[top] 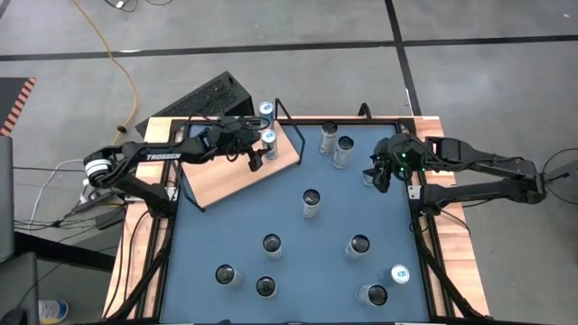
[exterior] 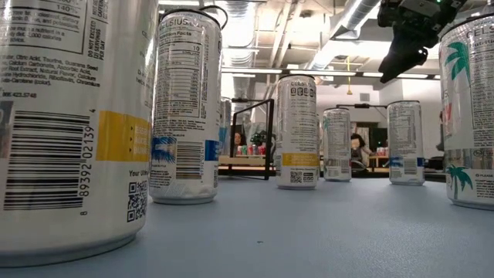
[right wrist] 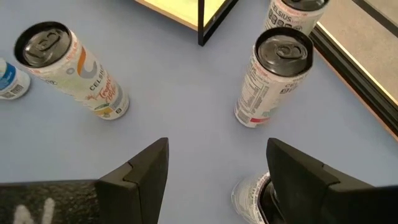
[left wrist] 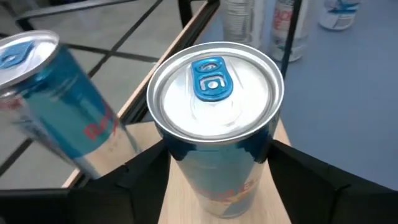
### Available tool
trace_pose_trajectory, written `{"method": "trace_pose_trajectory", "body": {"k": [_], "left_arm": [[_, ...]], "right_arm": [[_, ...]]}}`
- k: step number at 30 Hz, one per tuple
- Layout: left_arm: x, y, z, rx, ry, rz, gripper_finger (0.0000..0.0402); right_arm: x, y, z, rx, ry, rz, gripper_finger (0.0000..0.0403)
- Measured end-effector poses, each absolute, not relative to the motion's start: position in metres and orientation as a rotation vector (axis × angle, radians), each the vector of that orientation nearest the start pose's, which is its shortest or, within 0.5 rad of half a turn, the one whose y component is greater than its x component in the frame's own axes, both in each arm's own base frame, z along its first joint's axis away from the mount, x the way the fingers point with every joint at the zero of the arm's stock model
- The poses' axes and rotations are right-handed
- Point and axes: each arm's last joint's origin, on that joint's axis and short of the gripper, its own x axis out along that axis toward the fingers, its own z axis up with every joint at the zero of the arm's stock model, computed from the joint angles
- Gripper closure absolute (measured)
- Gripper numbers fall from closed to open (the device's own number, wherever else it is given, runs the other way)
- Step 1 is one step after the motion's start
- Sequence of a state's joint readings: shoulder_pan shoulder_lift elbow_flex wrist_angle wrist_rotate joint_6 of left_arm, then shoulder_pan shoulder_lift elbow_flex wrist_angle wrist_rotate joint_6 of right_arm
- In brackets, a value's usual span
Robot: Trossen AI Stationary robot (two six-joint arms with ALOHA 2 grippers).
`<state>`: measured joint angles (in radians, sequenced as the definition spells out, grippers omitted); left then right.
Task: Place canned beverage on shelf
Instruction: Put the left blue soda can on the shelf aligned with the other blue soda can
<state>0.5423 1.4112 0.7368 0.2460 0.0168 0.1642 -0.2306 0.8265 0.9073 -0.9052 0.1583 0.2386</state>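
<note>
Left gripper (left wrist: 217, 180) straddling blue-tab can (left wrist: 214, 118) standing on shelf (top: 237, 171), grip unclear. Retreating risks bumping neighbouring can (left wrist: 43, 99). Right gripper (right wrist: 214, 171) hovering open, empty.

Shelf (top: 230, 176): flat pale-wood board with a thin black wire frame at its far end, lying skewed on the blue tabletop toward ten o'clock.
Held can (left wrist: 217, 124): silver and blue, blue pull tab, upright on the shelf's far right part, between the dark fingers.
Second can (top: 266, 110): same blue type, upright just beyond it at the shelf's far corner.
</note>
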Motion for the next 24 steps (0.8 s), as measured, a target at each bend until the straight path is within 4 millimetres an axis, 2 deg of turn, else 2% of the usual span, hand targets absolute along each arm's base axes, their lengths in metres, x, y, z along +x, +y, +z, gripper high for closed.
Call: {"method": "trace_pose_trajectory", "body": {"k": [5, 14, 24], "left_arm": [[0.252, 0.152, 0.222, 0.031, 0.429, 0.520, 0.0180], [0.257, 0.145, 0.225, -0.081, 0.365, 0.560, 0.0181], [0.267, 0.122, 0.226, -0.158, 0.312, 0.805, 0.0181]], "right_arm": [[0.141, -0.038, 0.306, 0.252, 0.783, -0.464, 0.0148], [0.141, -0.038, 0.306, 0.251, 0.784, -0.464, 0.0148], [0.141, -0.038, 0.306, 0.251, 0.784, -0.464, 0.0148]]}}
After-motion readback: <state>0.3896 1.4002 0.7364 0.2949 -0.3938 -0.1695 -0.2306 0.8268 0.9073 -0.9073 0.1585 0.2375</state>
